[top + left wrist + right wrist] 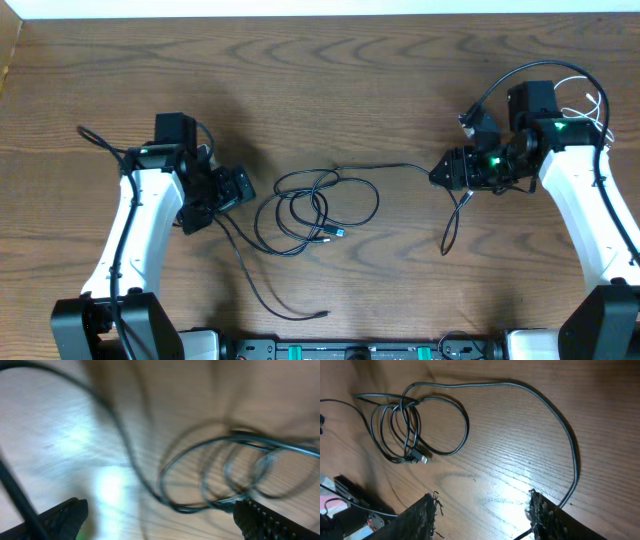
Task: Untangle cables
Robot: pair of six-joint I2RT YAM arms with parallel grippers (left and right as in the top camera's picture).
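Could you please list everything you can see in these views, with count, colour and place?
brown wood-grain table: one, brown, under everything.
thin black cables: count unclear, black, looped mid-table, strands trailing right and towards the robot's bases.
small metal plug: one, silvery, beside the loops.
loose white wires: a few, white, on the table behind the right arm.
white robot arms: two, white, either side of the table.
left end effector: one, black, open, left of the loops.
right end effector: one, black, open, a cable strand beside one finger.
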